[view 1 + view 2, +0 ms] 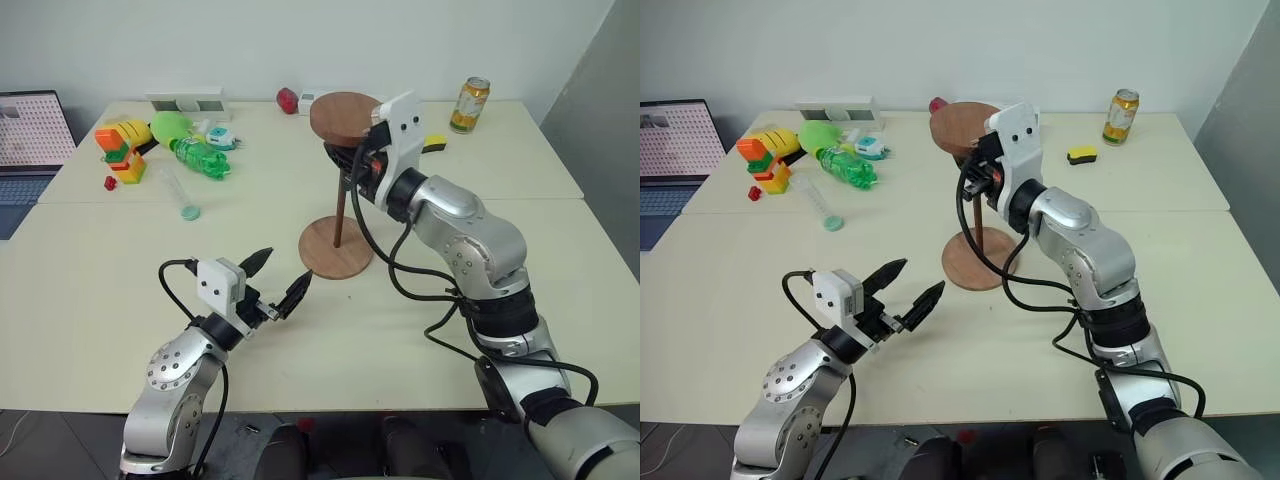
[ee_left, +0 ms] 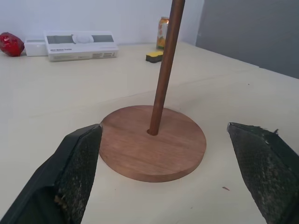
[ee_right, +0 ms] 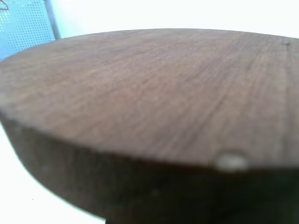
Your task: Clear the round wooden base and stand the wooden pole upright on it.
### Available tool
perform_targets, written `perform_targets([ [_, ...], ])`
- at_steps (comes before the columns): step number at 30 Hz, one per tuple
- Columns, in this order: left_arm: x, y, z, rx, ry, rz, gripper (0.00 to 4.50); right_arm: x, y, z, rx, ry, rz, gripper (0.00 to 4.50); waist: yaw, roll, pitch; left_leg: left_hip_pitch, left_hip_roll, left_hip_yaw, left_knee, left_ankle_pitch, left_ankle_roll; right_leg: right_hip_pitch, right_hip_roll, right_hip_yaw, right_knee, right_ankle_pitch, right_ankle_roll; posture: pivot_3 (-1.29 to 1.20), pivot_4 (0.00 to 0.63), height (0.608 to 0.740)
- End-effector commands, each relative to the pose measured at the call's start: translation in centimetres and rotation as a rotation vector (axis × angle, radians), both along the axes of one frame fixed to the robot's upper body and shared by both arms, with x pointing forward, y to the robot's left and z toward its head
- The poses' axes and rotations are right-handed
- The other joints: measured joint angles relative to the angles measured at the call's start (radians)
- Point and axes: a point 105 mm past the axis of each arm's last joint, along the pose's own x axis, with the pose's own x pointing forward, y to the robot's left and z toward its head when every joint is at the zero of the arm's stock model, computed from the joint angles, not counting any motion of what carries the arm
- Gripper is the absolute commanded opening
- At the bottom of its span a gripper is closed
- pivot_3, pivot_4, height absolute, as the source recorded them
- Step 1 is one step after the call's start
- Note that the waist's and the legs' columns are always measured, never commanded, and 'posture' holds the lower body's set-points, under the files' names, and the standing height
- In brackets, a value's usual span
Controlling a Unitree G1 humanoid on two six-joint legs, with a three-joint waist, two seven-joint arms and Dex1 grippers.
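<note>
The round wooden base (image 1: 335, 250) lies flat in the middle of the table. The wooden pole (image 1: 341, 215) stands upright with its foot in the base's centre hole (image 2: 152, 132). Its fixed disc (image 1: 343, 115) is at the top, seen close up in the right wrist view (image 3: 149, 93). My right gripper (image 1: 352, 165) is shut on the pole just under that disc. My left gripper (image 1: 289, 264) is open, low over the table to the near left of the base, touching nothing. Its fingers (image 2: 79, 163) frame the base in the left wrist view.
At the back left lie a green bottle (image 1: 203, 158), a clear tube with a green end (image 1: 178, 192), toy blocks (image 1: 120, 152) and a white box (image 1: 186, 102). A laptop (image 1: 30, 140) sits at the far left. A can (image 1: 469, 105) and a yellow sponge (image 1: 435, 143) stand back right.
</note>
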Motion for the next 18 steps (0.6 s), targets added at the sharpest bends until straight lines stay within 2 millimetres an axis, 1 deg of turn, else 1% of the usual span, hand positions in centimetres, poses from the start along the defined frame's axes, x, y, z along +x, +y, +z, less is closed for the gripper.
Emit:
perform_targets([
  [1, 0.5, -0.2, 1.0, 0.005, -0.049, -0.015, 4.5, 0.0, 0.2, -0.2, 0.013, -0.009, 0.005, 0.44, 0.0, 0.0, 0.0, 0.0, 0.0, 0.0, 0.0, 0.0, 0.0, 0.0, 0.0, 0.0, 0.0, 0.0, 0.0, 0.0, 0.15, 0.74],
  [6, 0.4, -0.4, 1.0, 0.004, -0.046, -0.026, 4.5, 0.4, 0.3, -1.1, -0.014, -0.009, 0.001, 0.44, 0.0, 0.0, 0.0, 0.001, 0.0, 0.0, 0.0, 0.0, 0.0, 0.0, 0.0, 0.0, 0.0, 0.0, 0.0, 0.0, 0.15, 0.74],
  [10, 0.3, -0.5, 1.0, 0.001, -0.042, -0.03, 4.5, 0.6, 0.2, -2.0, -0.074, -0.014, 0.006, 0.44, 0.0, 0.0, 0.0, 0.001, 0.0, 0.0, 0.0, 0.0, 0.0, 0.001, 0.0, 0.0, 0.001, 0.0, 0.0, 0.0, 0.15, 0.74],
  [14, 0.2, -0.5, 1.0, 0.001, -0.04, -0.03, 4.5, 0.5, 0.2, -2.4, -0.102, -0.004, 0.013, 0.44, 0.0, 0.0, -0.001, 0.003, 0.0, 0.0, 0.0, 0.0, 0.0, 0.003, 0.0, 0.0, 0.001, 0.0, 0.0, 0.0, 0.15, 0.74],
  [18, 0.5, -0.1, 1.0, 0.007, -0.043, -0.017, 4.5, 0.1, 0.0, -2.6, -0.087, 0.07, 0.051, 0.44, 0.0, 0.0, -0.001, 0.006, 0.0, 0.0, 0.0, 0.0, 0.0, 0.006, 0.0, 0.0, 0.0, 0.0, 0.0, 0.0, 0.15, 0.74],
])
